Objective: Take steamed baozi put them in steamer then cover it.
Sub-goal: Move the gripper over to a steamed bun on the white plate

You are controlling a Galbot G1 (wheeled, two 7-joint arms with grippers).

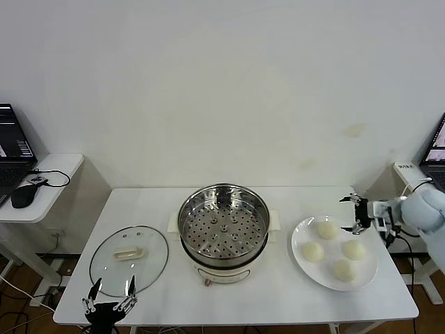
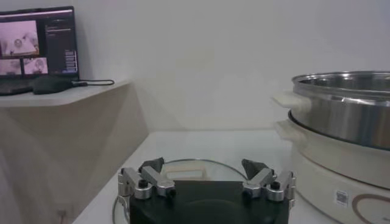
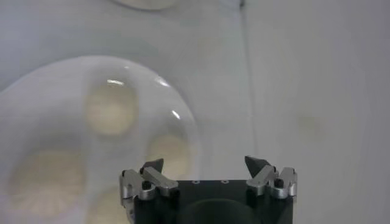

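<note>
The shiny steel steamer (image 1: 224, 229) stands on its white pot base in the middle of the table, with nothing in it. Its side shows in the left wrist view as the steamer (image 2: 347, 100). The glass cover (image 1: 129, 259) lies flat to its left, cream handle up. Several cream baozi (image 1: 327, 229) rest on a white plate (image 1: 299, 263) to the right. My right gripper (image 1: 356, 212) hovers open over the plate's far right edge, above the baozi (image 3: 109, 108). My left gripper (image 1: 110, 292) is open at the table's front edge, just before the cover (image 2: 183, 171).
A side table (image 1: 42, 181) with a laptop (image 1: 14, 146) and a mouse (image 1: 24, 195) stands at the far left. A white wall runs behind the table. At the far right are a power strip (image 1: 407, 170) and cables.
</note>
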